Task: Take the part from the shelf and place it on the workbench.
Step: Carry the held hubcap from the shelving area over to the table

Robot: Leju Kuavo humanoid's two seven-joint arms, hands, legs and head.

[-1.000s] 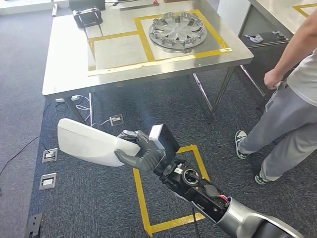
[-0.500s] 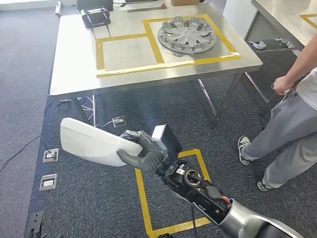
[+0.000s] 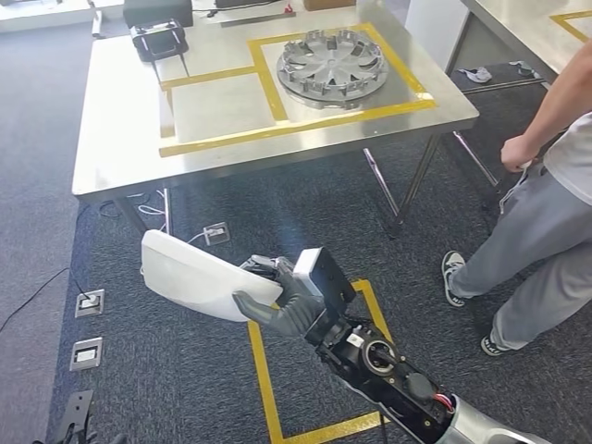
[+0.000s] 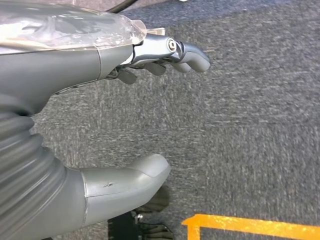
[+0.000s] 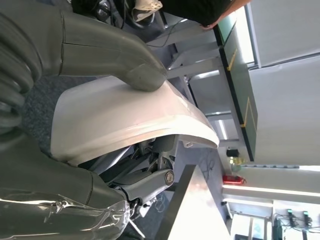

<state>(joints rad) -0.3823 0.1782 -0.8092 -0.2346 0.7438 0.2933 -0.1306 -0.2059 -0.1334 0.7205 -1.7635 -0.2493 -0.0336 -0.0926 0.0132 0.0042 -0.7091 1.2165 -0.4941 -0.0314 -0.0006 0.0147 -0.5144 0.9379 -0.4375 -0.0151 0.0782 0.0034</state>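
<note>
Right hand: grips the white part, thumb pressed on its upper face, the darker fingers curled beneath it; the arm reaches forward over the carpet.
White part: a long, curved, smooth white shell, carried in the air above the carpet, short of the near edge of the workbench and not touching it; its free end points toward the robot's left. In the right wrist view the shell lies clamped between thumb and fingers.
Left hand: holds nothing, thumb and fingers apart, hanging above the carpet.
Workbench: steel top on thin legs, ahead of the robot; yellow tape marks two rectangles side by side on it.
Wheel cover: round, silver, spoked, lying flat inside the right-hand taped rectangle, toward the far right corner of the workbench.
Black device: at the far left corner of the workbench.
Carpet: dark grey, with a yellow taped square under the right arm, and floor sockets to the left.
Person: stands at the right, beyond the right edge of the workbench, in grey trousers and a white top, one hand closed at the waist.
</note>
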